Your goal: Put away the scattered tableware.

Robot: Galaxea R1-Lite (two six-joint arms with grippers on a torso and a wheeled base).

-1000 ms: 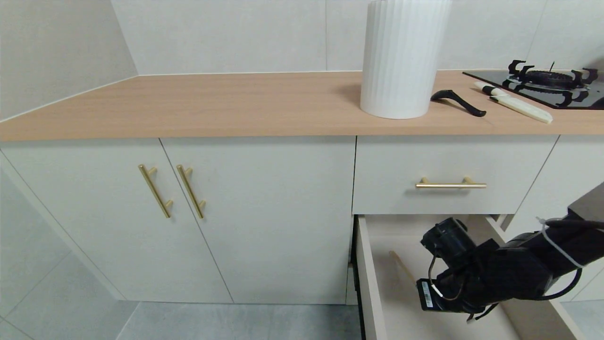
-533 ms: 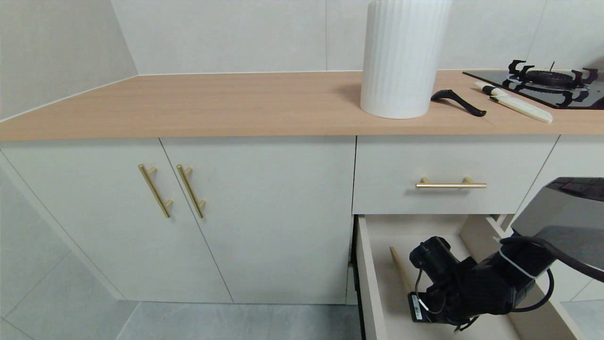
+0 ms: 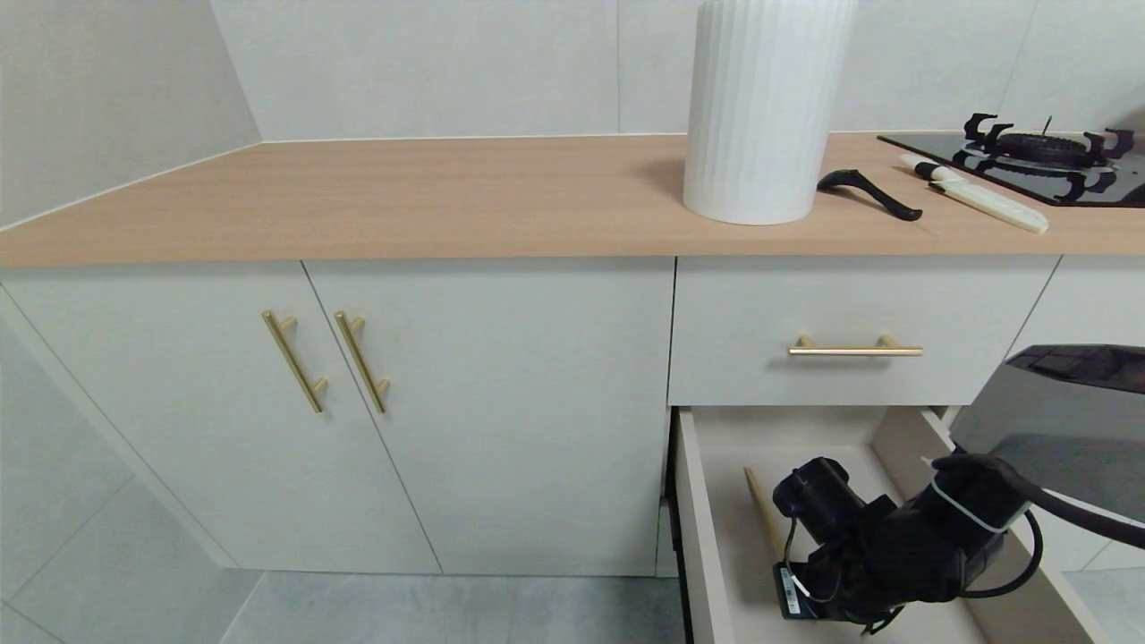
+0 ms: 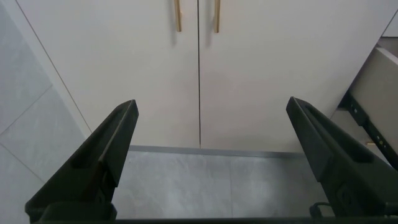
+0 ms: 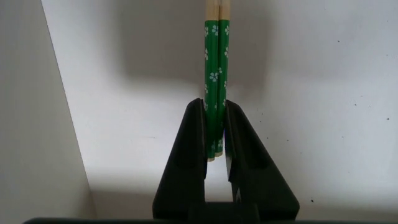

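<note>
My right gripper point(image 5: 215, 134) is shut on a pair of green flower-patterned chopsticks point(image 5: 215, 74) with pale wooden ends, held low over the white floor of the open drawer point(image 3: 707, 501). In the head view the right arm is down inside that drawer, and the chopsticks' pale tip point(image 3: 759, 506) sticks out ahead of the wrist. On the counter lie a black-handled utensil point(image 3: 866, 191) and a white knife point(image 3: 975, 194). My left gripper point(image 4: 211, 149) is open, facing the cabinet doors above the floor, with nothing between its fingers.
A tall white ribbed container point(image 3: 760, 107) stands on the wooden counter point(image 3: 402, 192). A gas hob point(image 3: 1038, 152) sits at the far right. A shut drawer with a gold handle point(image 3: 854, 351) is above the open one. Two cabinet doors point(image 3: 358, 402) lie to the left.
My right arm has gone lower into the open drawer, carrying the chopsticks down toward its floor. The left arm has not moved.
</note>
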